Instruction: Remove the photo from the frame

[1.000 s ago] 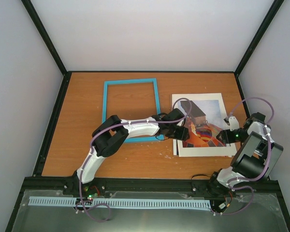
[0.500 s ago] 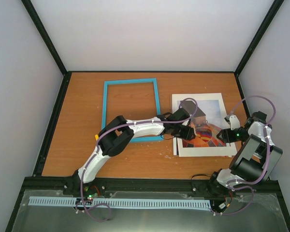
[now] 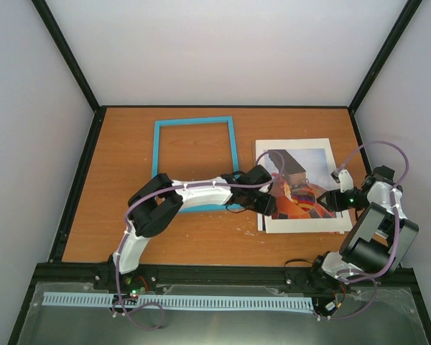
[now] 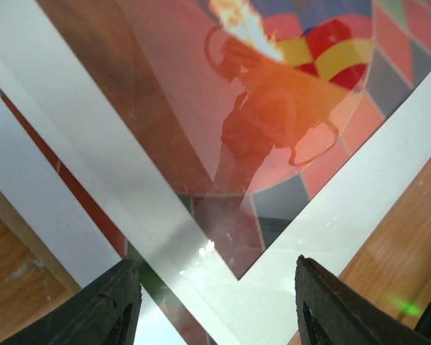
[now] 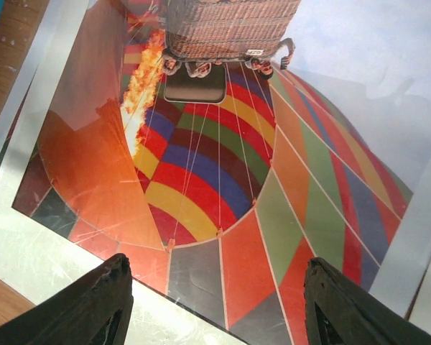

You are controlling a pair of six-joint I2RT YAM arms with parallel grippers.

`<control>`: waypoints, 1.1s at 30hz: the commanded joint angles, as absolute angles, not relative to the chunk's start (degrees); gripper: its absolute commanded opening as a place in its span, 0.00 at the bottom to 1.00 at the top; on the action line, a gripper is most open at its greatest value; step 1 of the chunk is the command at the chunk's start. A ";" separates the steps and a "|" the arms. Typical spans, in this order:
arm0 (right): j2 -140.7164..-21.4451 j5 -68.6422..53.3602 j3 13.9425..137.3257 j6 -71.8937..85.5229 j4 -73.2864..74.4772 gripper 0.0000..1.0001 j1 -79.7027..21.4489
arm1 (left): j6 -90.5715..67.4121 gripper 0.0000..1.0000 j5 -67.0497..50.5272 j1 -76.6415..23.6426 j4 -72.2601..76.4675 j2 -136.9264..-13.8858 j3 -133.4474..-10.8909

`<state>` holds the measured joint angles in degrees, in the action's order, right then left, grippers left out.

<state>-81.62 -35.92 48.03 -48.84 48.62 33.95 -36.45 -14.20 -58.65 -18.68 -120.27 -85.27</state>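
Both the left gripper (image 4: 215, 295) and right gripper (image 5: 215, 287) gaped empty over the photo (image 3: 312, 162); the left had eased back toward the bare frame (image 3: 194, 121), so removal seemed done.

Your left gripper (image 3: 269, 207) draws back toward 8 o'clock, staying over the left part of the photo (image 3: 309, 162). The elbow of your left arm (image 3: 154, 208) swings toward 9 o'clock; the elbow of your right arm (image 3: 373, 243) sinks slightly.

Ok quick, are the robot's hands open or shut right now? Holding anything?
Left gripper: open, holding nothing, over the photo.
Right gripper: open, holding nothing, also over the photo.
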 commanded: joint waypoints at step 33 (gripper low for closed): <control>-81.53 -36.65 48.51 -49.10 48.92 0.62 32.21 | -31.74 0.59 -14.13 -60.74 -20.27 -128.88 -98.57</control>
<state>-81.62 -36.47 47.11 -48.66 48.42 33.56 -34.17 -20.08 -60.51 -17.61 -133.34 -100.44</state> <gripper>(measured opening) 0.633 0.585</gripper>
